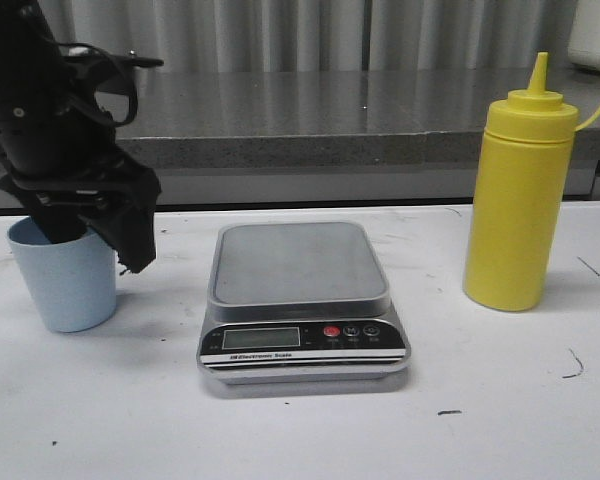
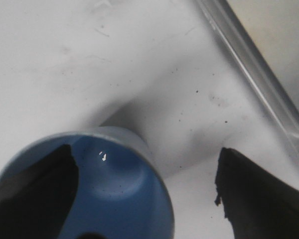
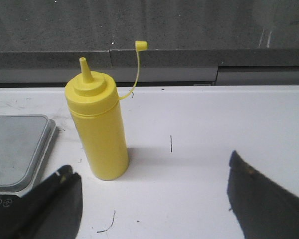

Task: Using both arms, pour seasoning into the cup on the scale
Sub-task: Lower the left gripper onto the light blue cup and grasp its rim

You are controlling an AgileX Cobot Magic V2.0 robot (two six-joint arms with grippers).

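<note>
1 cup point(image 1: 65, 285), 1 scale point(image 1: 302, 300), 1 seasoning bottle point(image 1: 513, 195), 2 open claws.

Scale point(image 1: 302, 300) at centre of surface point(image 1: 500, 400), cup point(image 1: 68, 280) to its left, bottle point(image 1: 515, 200) upright to its right, left gripper point(image 1: 95, 235) over cup, one finger inside the rim, ledge point(image 1: 330, 130) behind.

A white table top point(image 1: 300, 440) is seen, marked with small dark scuffs and specks. Behind it a raised ledge of speckled grey stone point(image 1: 360, 110) is set, with a dark gap along its foot. Beyond the ledge a wall of pale corrugated metal panels point(image 1: 280, 30) is shown. Soft, even light is cast, and faint shadows are thrown on the table.
</note>
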